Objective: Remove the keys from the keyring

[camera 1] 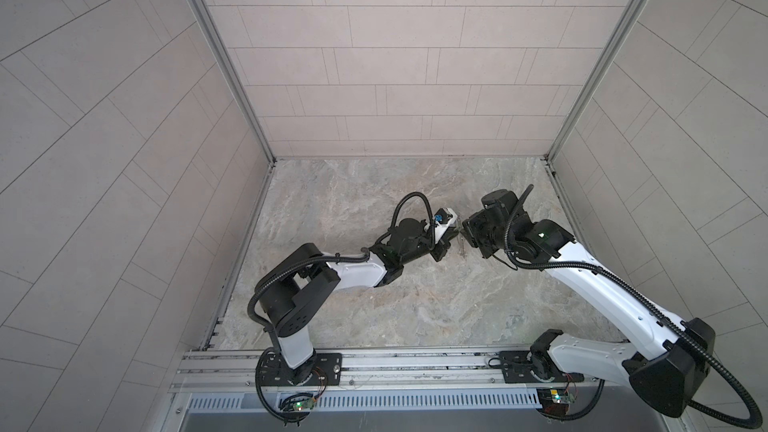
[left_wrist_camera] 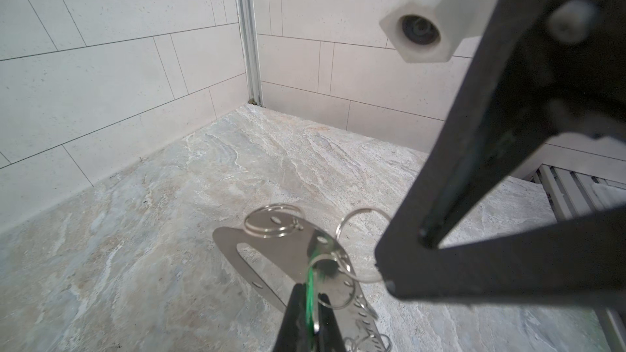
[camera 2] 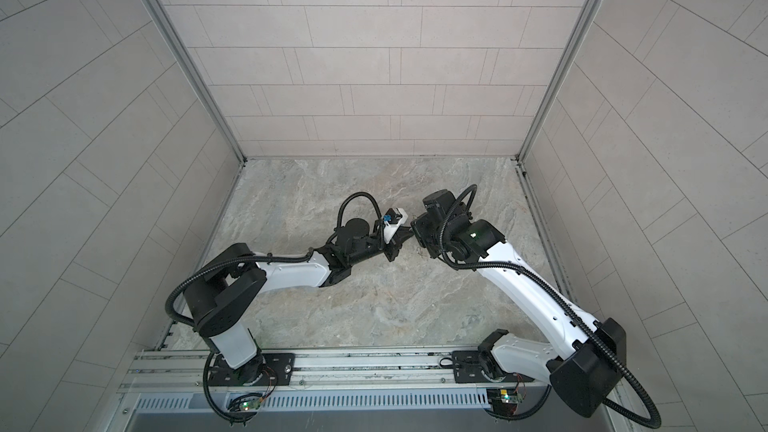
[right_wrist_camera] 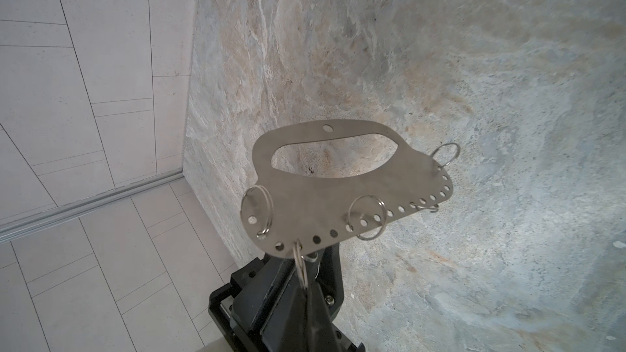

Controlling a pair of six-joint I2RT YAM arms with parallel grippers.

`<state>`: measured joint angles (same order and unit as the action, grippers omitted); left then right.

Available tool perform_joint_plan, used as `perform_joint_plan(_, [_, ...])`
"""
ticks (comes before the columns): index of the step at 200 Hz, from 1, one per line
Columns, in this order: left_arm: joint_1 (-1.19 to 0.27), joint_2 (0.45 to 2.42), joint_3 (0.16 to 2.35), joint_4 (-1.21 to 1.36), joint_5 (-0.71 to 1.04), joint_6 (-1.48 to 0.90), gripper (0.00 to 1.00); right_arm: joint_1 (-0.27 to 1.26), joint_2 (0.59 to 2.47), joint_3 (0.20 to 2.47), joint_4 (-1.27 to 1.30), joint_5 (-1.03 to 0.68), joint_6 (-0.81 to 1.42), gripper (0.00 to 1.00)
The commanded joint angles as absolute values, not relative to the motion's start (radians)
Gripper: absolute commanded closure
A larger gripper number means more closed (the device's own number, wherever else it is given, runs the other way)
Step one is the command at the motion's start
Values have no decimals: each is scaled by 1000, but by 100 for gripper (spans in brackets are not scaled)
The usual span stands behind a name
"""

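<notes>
Nearest the left wrist camera, the left jaws were pinched shut on the green key (left_wrist_camera: 309,299), which sat edge-on between them. In the right wrist view the right jaws were closed on a thin wire loop (right_wrist_camera: 300,265). That loop hung from a hole in the edge of the keyring (right_wrist_camera: 315,201), a flat grey plate with a long slot. The plate lay tilted in the air, carried by that loop, and clear of the desk (right_wrist_camera: 474,79) beyond it. The key's dark end appeared to be threaded on this same loop, though blur at the joint left that uncertain.

The step in hand looked like working the key off the loop. It would go best with the right jaws holding the loop quite steady while the left jaws walked the key round the wire. The key should follow the coil's curve towards its split end rather than be pulled straight out. A hard tug would likely swing the hanging plate, slip the thin grip, or snag the other loops (right_wrist_camera: 270,213) nearby. In both top views the two arms met over the middle of the desk, with the tiled wall (camera 1: 395,56) well behind.
</notes>
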<state>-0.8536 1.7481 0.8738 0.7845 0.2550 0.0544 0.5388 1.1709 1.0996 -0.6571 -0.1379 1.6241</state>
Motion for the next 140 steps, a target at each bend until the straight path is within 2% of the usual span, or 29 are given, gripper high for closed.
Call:
perform_joint_plan(1, [-828,1744,906,672,189,114,100,535,1144,1097,-679,-144,1630,100])
perform_joint_plan(67, [-827,1791,920,724,145,127,99,535,1141,1053,-632,-174,1674,100])
perform_joint_plan(74, [-824,1795,921,733,149,127,94,535,1142,1054,-634,-173,1672,100])
perform_joint_plan(85, [-818,1794,907,776,173,122,79,535,1142,1054,-642,-167,1676,100])
perform_joint_plan(107, [-800,1760,838,881,207,109,60,535,1141,1047,-643,-156,1692,100])
perform_joint_plan(122, [-783,1720,784,933,245,112,54,535,1138,1053,-654,-142,1694,100])
perform_joint_plan(140, [-769,1664,732,946,321,117,51,533,1140,1056,-656,-135,1695,100])
